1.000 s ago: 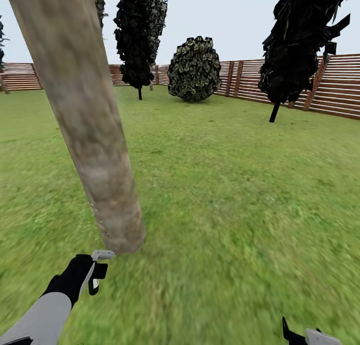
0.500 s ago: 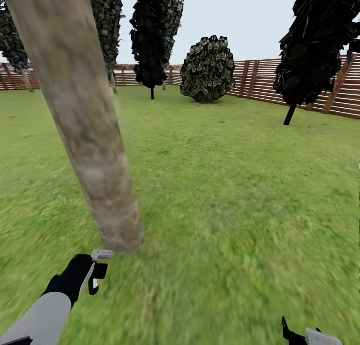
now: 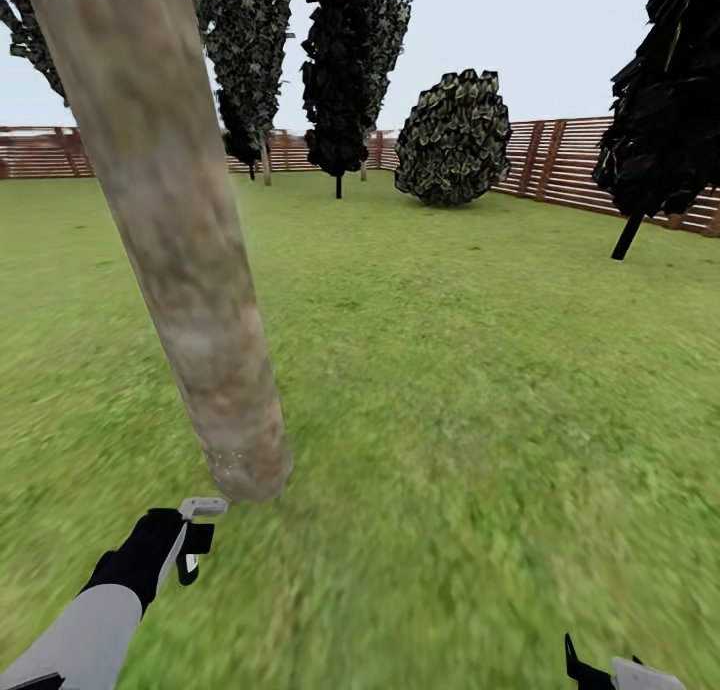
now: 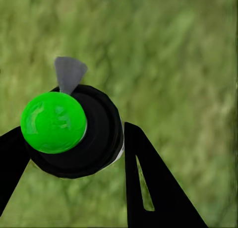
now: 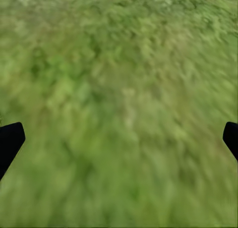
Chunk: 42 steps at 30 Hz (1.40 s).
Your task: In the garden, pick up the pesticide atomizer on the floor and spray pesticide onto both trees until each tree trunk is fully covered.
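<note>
View has swung left since a second ago: bush and fence slid right, arms and trunk barely shifted. Left gripper (image 4: 74, 153) clamped on the pesticide atomizer (image 4: 74, 131), green cap toward the wrist camera, nozzle near the tree trunk (image 3: 175, 240) base. Right gripper (image 5: 119, 139) spread wide, empty, over grass. Risk: more turning drifts the nozzle off-trunk, spray hits lawn.

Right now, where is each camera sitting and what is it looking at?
Head view: on the robot's head, looking forward and down at the trunk, grass and fence; both arms show, the left gripper with the atomizer.
Left wrist view: by the left gripper, looking down its fingers at the atomizer's green top.
Right wrist view: by the right gripper, fingertips wide apart over grass.
All three share the grass; head and left wrist views share the atomizer.
</note>
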### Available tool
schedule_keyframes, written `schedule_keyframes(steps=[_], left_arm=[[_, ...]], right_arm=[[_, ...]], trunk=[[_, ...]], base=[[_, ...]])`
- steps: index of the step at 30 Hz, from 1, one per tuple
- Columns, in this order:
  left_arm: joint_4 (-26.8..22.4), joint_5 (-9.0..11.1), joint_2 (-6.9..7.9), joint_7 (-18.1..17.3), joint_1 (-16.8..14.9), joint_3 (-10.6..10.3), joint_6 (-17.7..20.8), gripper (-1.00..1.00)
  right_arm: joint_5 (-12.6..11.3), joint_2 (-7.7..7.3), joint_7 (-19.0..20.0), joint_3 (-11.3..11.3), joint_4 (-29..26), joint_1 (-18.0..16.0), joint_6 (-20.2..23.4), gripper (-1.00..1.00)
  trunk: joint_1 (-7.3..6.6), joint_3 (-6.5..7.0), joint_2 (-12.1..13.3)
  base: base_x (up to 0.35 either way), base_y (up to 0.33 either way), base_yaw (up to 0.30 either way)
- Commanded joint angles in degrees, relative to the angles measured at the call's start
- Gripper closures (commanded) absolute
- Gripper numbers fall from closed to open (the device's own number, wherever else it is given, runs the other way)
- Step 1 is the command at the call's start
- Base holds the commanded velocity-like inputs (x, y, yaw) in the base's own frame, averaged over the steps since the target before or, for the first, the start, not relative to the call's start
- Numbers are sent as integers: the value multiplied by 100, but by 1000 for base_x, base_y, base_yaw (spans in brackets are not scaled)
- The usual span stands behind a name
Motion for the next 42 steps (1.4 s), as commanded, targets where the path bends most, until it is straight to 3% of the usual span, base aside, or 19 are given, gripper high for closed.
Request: schedule_keyframes(steps=[1, 9, 10, 12, 14, 16, 17, 19, 23, 24, 25, 28, 30, 31, 33, 35, 37, 39, 42], left_arm=[[-9, -7, -13, -1, -2, 21, -72, 100], [-543, -19, -95, -137, -101, -37, -224, 100], [-573, -32, -52, -155, -107, -45, -219, 100], [-601, -35, 171, -267, -215, -54, -215, 100], [-615, -45, -1, -736, -262, -471, -188, 100], [-625, -39, -103, -894, -274, -787, -169, 100], [-637, -30, -107, -925, -280, -851, -163, 100], [-684, -22, 7, -1026, -336, -920, -154, 100], [-684, -14, 545, -1511, -619, -879, -138, 100], [-691, -19, 557, -1582, -638, -889, -132, 100], [-693, -21, 551, -1611, -646, -900, -128, 100], [-712, -35, 138, -1659, -663, -931, -55, 100], [-731, -32, 141, -1681, -706, -903, -35, 100], [-733, -36, 180, -1690, -743, -893, -30, 100], [-739, -15, 616, -1788, -835, -882, 6, 100], [-780, -21, 695, -1885, -887, -896, 111, 100], [-987, -18, 680, -1927, -897, -911, 205, 100], [-1304, -42, 437, -1933, -907, -931, 321, 100], [-1503, -56, 324, -1937, -934, -940, 624, 100]], right_arm=[[0, 0, 0, 0, 0, 0, 0, -100], [0, -17, 0, -9, 0, 0, 0, -100], [0, -17, 0, -9, 0, 0, 0, -100], [0, -18, 0, -9, 0, 0, 0, -100], [0, -21, 0, -13, 0, 0, 0, -100], [0, -29, 0, -16, 0, 0, 0, -100], [0, -31, 0, -17, 0, 0, 0, -100], [0, -34, 0, -17, 0, 0, 0, -100], [-1, -35, 0, -17, 0, 0, 0, -100], [0, -35, 0, -17, 0, 0, 0, -100], [0, -35, 0, -17, 0, 0, 0, -100], [-1, -35, -2, -17, 0, 0, 0, -100], [0, -33, -1, -14, 0, 0, 0, -100], [0, -31, 0, -12, 0, 0, 0, -100], [0, -27, 0, -9, 0, 0, 0, -100], [0, -27, 0, -9, 0, 0, 0, -100], [0, -26, 0, -9, 1, 0, 0, -100], [0, -26, 0, -9, 0, 0, 0, -100], [0, -26, 0, -10, 0, 0, 0, -100]], trunk=[[0, 0, 0], [0, 0, 0], [0, 0, 0], [0, 0, 0], [0, 0, 0], [0, 0, 0], [0, 0, 0], [0, 0, 0], [0, 0, 0], [0, 0, 0], [0, 0, 0], [0, 0, 0], [0, 0, 0], [0, 0, 0], [0, 0, 0], [0, 0, 0], [0, 0, 0], [0, 0, 0], [0, 0, 0]], base=[[216, -205, 277], [49, -41, 94], [1, -1, 2], [0, 0, 0], [0, 0, 0], [0, 0, 0], [0, 0, 0], [0, 0, 0], [0, 0, 0], [0, 0, 0], [0, 0, 0], [0, 0, 0], [0, 0, 0], [0, 0, 0], [0, 0, 0], [-11, 3, 0], [-225, 53, 0], [-188, 43, 0], [-53, 12, 0]])
